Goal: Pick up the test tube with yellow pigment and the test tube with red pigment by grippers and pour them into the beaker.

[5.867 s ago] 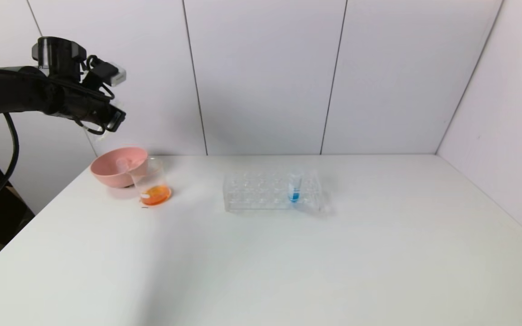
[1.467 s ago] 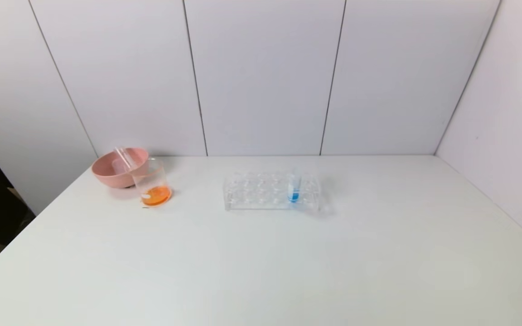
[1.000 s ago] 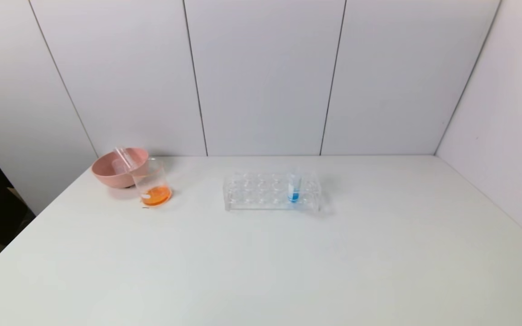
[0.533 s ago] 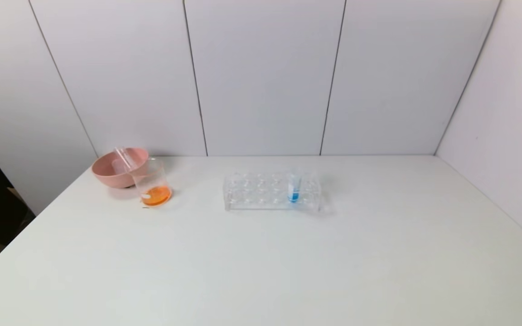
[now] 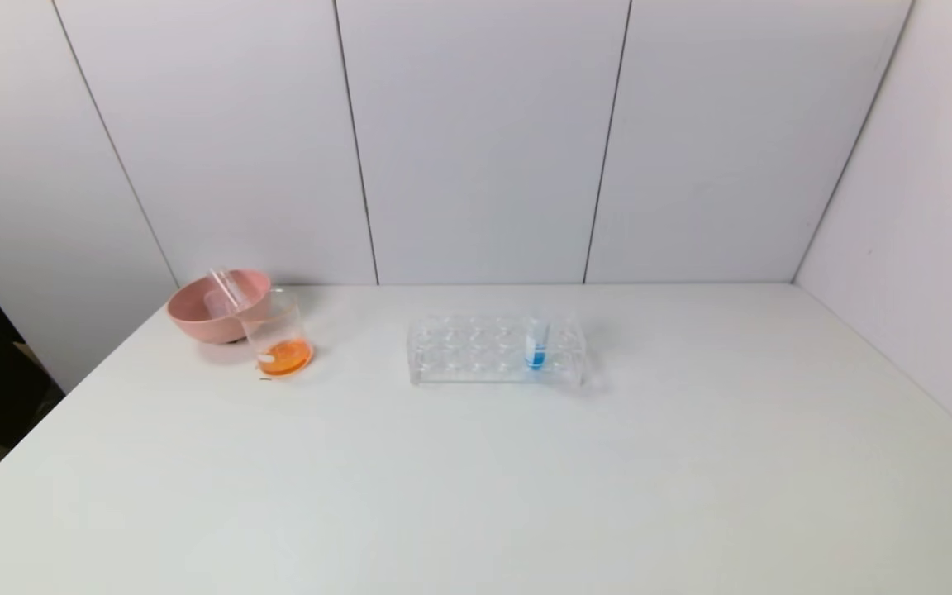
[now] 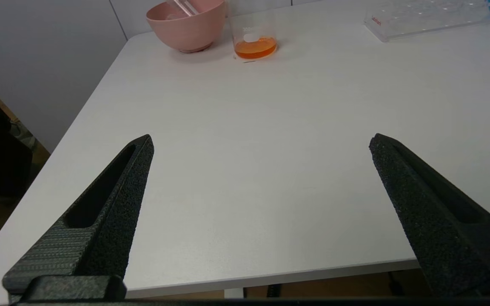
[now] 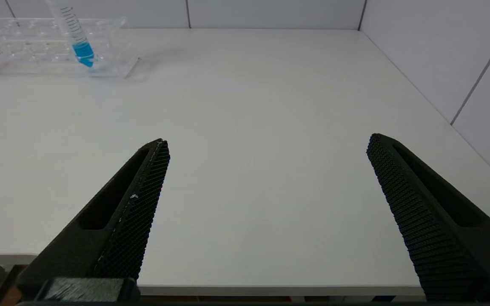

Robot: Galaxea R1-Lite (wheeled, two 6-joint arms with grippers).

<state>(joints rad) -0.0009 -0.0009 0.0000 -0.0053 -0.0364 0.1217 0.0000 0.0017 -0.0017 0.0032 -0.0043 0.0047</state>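
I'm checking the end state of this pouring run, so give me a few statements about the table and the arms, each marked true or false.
1. The beaker holds orange liquid. True.
2. The beaker stands inside the pink bowl. False: it stands on the table beside the bowl.
3. The tube rack holds one tube with blue liquid. True.
4. The left gripper is shut on a tube. False: its fingers are wide apart with nothing between them, back at the table's near edge.
5. The right gripper is open and empty. True.
6. The rack also holds tubes with yellow and red liquid. False: only the blue one stands there.
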